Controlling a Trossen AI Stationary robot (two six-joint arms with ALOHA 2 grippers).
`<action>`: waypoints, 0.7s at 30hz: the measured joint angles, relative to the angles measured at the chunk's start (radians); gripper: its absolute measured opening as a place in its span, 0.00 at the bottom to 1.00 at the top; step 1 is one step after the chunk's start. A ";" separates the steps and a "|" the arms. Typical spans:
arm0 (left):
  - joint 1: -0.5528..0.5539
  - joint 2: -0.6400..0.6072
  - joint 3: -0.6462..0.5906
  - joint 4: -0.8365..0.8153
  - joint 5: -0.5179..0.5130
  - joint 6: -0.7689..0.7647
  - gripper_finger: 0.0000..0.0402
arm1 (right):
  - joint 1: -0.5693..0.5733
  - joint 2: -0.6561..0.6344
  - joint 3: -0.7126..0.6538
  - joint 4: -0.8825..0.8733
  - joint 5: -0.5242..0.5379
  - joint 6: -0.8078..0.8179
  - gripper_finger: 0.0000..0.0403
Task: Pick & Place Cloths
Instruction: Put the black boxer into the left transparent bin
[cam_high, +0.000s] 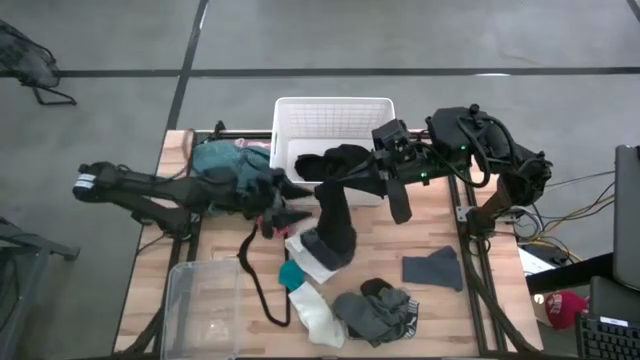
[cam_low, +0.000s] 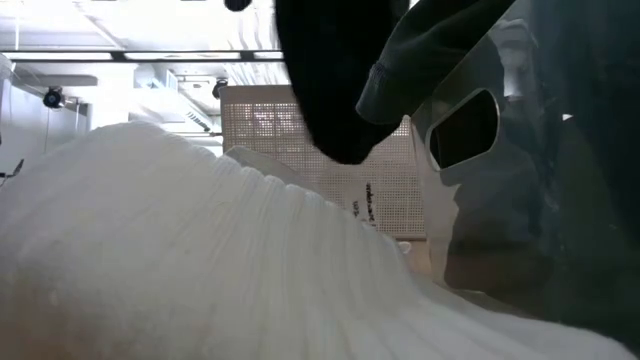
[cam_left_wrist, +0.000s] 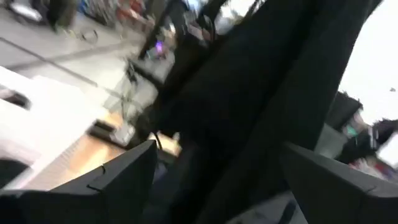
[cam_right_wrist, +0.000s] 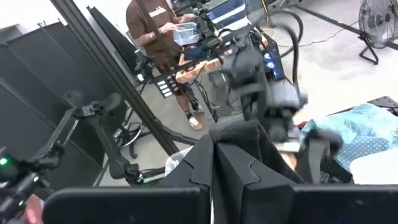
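The right gripper (cam_high: 352, 168) hangs high above the front rim of the white basket (cam_high: 300, 115), its fingers (cam_right_wrist: 239, 155) pressed together in the right wrist view and clenched on a long black garment (cam_high: 335, 215); that garment hangs in the air from the gripper, high above the wooden table (cam_high: 440, 225), its lower end free above a white sock (cam_high: 310, 262) in front of the basket; black fabric also shows against the basket's front wall in the high view. The left gripper (cam_high: 285, 215) sits just in front of the basket's left corner, beside the hanging black garment; its two fingers (cam_left_wrist: 112, 180) stand apart, released, with dark fabric filling the space ahead of them. A large teal garment (cam_high: 225, 165) lies bunched under the left arm, just left of the basket; a pink bit shows at its upper edge, touching the basket's left wall. In front of the basket, farther off, lie a small teal bit (cam_high: 291, 275), a second white sock (cam_high: 318, 315), a dark grey bundle (cam_high: 378, 310) and, towards the right, a flat dark grey piece (cam_high: 433, 268); a thin black cord (cam_high: 255, 280) loops down from the left gripper's side; a clear plastic bin (cam_high: 205, 305) stands well in front and left of the basket; in the low view a white sock fills the foreground with the basket behind it. A person (cam_right_wrist: 155, 31) stands beyond the table in the right wrist view.
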 joint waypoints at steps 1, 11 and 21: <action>-0.008 0.022 0.013 0.001 0.015 0.003 0.85 | 0.000 0.000 0.000 0.001 0.000 0.000 0.02; -0.061 0.221 0.131 0.026 0.037 0.046 0.84 | 0.000 0.012 0.000 0.015 -0.002 -0.003 0.02; -0.061 0.332 0.213 0.029 -0.184 0.043 0.84 | 0.001 0.016 0.000 0.043 -0.008 -0.007 0.02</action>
